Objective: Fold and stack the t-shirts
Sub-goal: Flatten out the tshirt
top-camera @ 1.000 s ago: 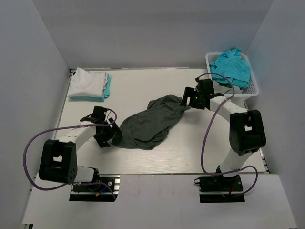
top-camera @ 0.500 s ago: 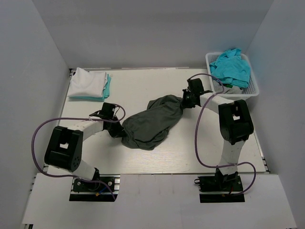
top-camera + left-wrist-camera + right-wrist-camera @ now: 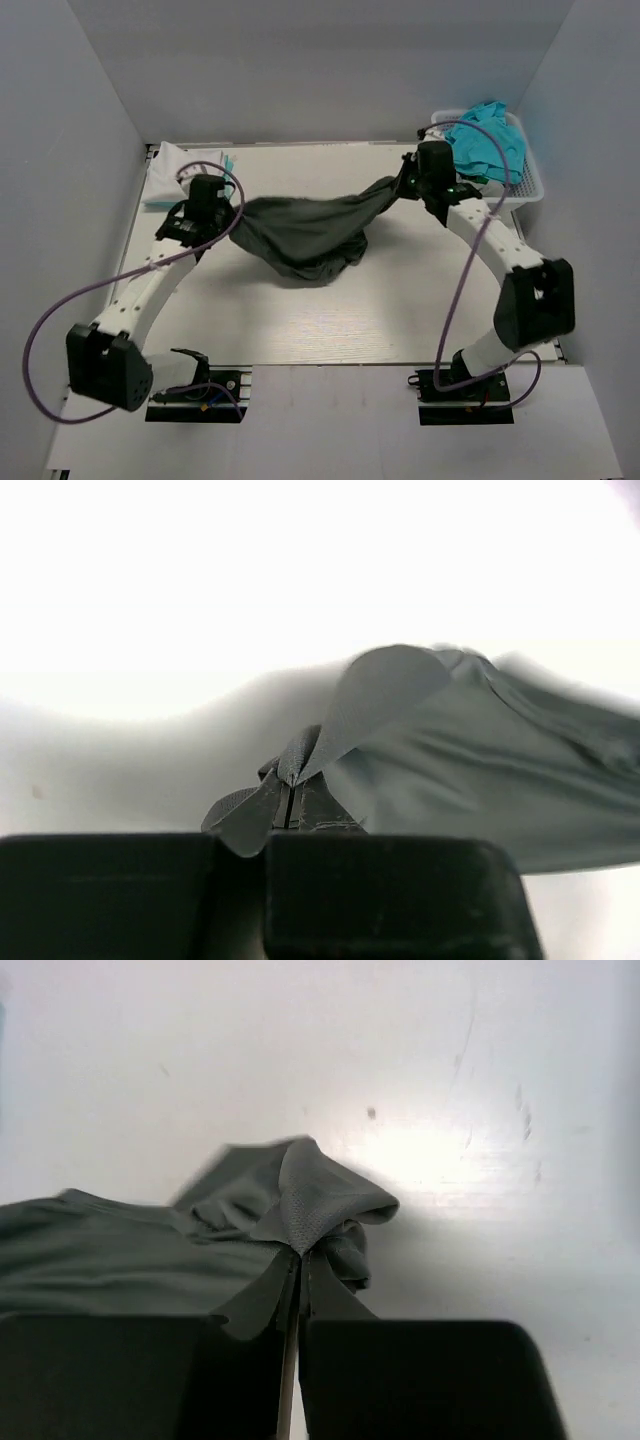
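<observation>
A dark charcoal t-shirt (image 3: 305, 232) hangs stretched between my two grippers above the table, sagging in the middle. My left gripper (image 3: 232, 216) is shut on its left end (image 3: 300, 765). My right gripper (image 3: 403, 188) is shut on its right end (image 3: 305, 1230). A folded white t-shirt (image 3: 172, 172) lies on a folded turquoise one (image 3: 228, 168) at the back left corner, partly hidden behind my left arm. More turquoise t-shirts (image 3: 485, 140) are heaped in the white basket (image 3: 528, 185) at the back right.
The table (image 3: 340, 310) is plain white with grey walls on three sides. The basket stands right behind my right arm. Purple cables loop from both arms.
Both grippers shut on the ends of the dark t-shirt and lifted it up and toward the back, spreading apart. The shirt went from a crumpled heap to a hanging span.
</observation>
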